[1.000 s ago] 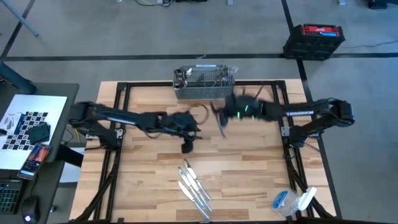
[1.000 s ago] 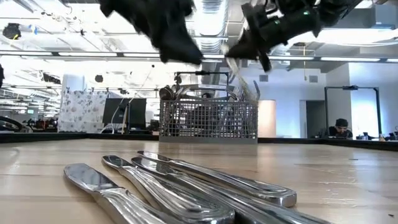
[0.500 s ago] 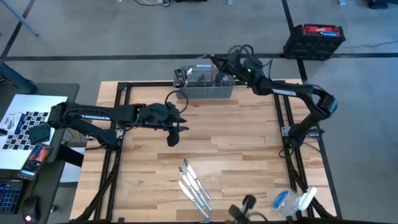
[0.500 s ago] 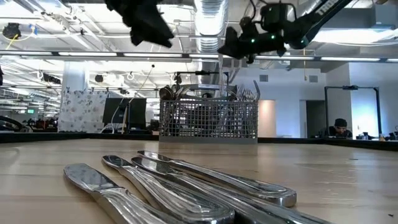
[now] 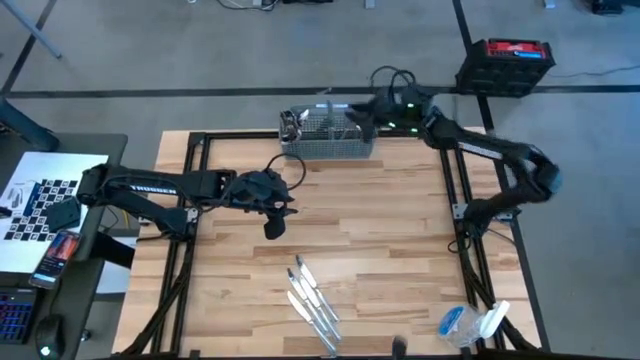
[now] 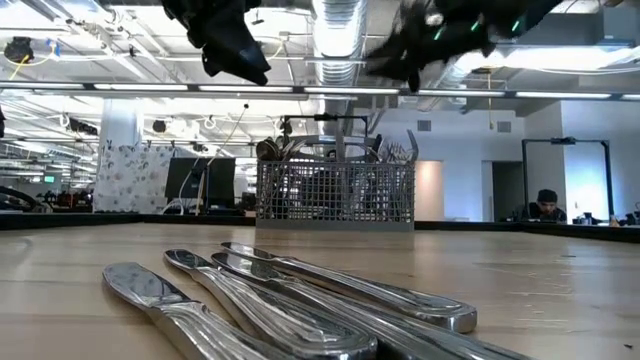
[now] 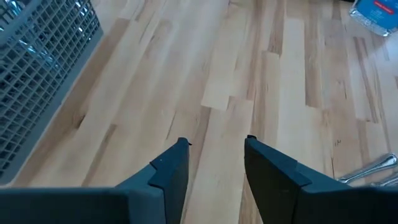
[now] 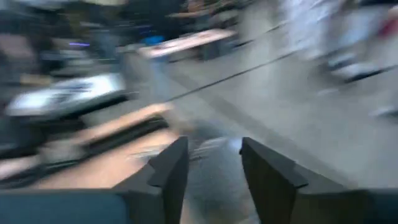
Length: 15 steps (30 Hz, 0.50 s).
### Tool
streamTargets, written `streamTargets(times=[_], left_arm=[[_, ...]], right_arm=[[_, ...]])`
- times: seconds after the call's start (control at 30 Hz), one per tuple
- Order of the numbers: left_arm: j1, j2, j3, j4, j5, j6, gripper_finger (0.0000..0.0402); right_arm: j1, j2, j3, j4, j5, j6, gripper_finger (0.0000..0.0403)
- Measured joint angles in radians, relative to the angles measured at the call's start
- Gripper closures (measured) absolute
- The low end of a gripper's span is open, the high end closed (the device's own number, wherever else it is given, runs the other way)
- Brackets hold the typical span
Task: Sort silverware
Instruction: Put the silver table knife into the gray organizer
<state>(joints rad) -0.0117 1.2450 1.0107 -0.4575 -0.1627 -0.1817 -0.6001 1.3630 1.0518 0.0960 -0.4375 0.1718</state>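
Note:
Several pieces of shiny silverware (image 5: 312,298) lie side by side on the wooden table near its front edge, close up in the low view (image 6: 300,290). More silverware (image 6: 395,150) stands upright in the grey wire-mesh basket (image 5: 328,137) at the table's far edge. My right gripper (image 8: 213,146) hovers open above the basket's right end (image 5: 347,112), with nothing between its fingers. My left gripper (image 7: 216,146) is open and empty above the bare table (image 5: 272,226), left of centre, between the basket and the lying pieces.
A clear plastic container (image 5: 468,325) lies at the table's near right corner. A black and red case (image 5: 505,62) stands on the floor beyond the far right corner. Bare wood lies between the basket and the lying silverware.
My right gripper has swung from mid-table up toward the far edge, carrying a slim piece that hung below it over the basket. That piece no longer shows below the gripper. My left gripper has drawn back toward the table's left edge and risen a little.

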Motion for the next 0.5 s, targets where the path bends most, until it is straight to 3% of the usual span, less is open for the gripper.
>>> streamTargets(times=[0.07, 0.17, 0.37, 0.5], left_arm=[[-0.006, 0.008, 0.000, -0.001, 0.000, 0.009, 0.0264], [-0.016, 0.041, 0.000, 0.007, 0.007, -0.010, 0.0264], [-0.087, 0.184, 0.000, 0.011, 0.073, -0.013, 0.0264], [-0.156, 0.309, -0.001, 0.062, 0.080, -0.047, 0.0264]], right_arm=[[0.116, -0.038, -0.020, -0.179, -0.079, -0.007, 0.0232], [0.340, -0.044, -0.117, -0.312, -0.017, -0.045, 0.0232], [0.708, 0.048, -0.298, -0.140, 0.300, -0.011, 0.0261], [0.803, 0.136, -0.303, 0.050, 0.356, 0.026, 0.0303]])
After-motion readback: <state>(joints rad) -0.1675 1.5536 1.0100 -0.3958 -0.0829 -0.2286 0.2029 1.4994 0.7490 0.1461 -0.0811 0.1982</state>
